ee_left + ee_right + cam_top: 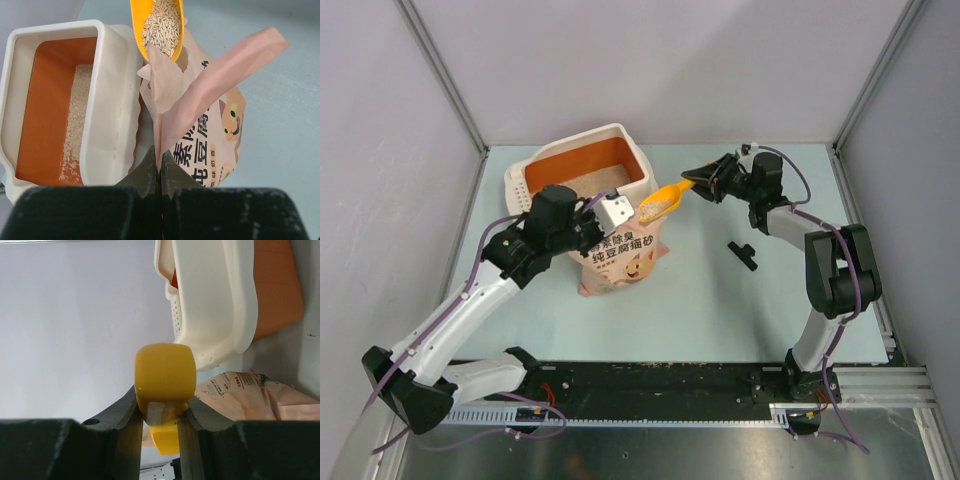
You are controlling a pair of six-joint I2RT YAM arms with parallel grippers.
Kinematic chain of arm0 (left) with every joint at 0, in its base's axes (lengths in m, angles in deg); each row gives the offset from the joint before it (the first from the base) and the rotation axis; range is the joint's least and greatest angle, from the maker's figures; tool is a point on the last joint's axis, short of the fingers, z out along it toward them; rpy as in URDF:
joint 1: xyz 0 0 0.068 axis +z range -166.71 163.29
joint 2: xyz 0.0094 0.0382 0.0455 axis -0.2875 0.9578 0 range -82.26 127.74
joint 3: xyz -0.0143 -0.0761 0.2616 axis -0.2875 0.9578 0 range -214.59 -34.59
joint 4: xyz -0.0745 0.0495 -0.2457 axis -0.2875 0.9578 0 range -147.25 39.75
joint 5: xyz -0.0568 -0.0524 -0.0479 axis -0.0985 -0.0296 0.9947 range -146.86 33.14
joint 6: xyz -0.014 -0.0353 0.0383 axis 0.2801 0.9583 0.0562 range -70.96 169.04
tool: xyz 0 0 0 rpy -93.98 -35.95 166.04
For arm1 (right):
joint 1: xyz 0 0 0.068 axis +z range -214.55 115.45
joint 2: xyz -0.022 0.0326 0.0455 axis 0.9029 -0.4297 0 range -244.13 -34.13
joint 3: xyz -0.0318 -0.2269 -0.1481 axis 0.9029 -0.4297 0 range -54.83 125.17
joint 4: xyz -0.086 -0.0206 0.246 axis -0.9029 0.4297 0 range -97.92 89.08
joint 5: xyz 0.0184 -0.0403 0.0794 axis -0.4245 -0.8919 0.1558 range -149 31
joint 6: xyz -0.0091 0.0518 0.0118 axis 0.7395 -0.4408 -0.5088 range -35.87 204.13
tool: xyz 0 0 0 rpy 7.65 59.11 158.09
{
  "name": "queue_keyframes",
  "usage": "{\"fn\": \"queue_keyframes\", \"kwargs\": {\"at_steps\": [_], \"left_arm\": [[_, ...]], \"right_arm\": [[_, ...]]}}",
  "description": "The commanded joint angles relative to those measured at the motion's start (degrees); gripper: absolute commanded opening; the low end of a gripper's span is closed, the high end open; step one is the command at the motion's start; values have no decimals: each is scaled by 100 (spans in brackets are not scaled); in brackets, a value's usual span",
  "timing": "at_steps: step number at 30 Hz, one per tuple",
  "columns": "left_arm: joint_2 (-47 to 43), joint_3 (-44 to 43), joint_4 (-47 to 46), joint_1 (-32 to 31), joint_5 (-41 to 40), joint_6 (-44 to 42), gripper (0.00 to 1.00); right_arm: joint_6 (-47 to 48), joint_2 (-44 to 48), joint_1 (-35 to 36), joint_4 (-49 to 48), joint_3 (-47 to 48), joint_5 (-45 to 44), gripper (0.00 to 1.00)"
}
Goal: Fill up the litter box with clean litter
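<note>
While scoop [663, 201] hangs loaded, litter box [634, 160] lies lengthwise left-right.

This is a robotics lab cell rather than anyone's home. Plain grey panel walls [670, 60] are held in aluminium framing posts [440, 70] around a pale blue surface [720, 300]. A left arm [470, 305] and a right arm [830, 270], white and black with purple cables [804, 185], are bolted to a metal rail [670, 385] at its near edge. The litter box [582, 133] on the surface is a household item.
</note>
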State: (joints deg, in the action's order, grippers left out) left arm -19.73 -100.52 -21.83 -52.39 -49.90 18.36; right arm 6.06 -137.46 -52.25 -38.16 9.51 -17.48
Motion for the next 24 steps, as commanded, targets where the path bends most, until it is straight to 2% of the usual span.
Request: {"fn": "queue_keyframes", "kwargs": {"at_steps": [1,13,24], "left_arm": [[-56,-429,-562,-71,-1,-193,0],[-100,-324,-554,-53,-125,-281,0],[-179,-324,-545,-62,-160,-448,0]], "right_arm": [[28,-12,-122,-176,290,119,0],[98,59,-289,70,474,304,0],[116,-688,62,677,2099,129,0]]}}
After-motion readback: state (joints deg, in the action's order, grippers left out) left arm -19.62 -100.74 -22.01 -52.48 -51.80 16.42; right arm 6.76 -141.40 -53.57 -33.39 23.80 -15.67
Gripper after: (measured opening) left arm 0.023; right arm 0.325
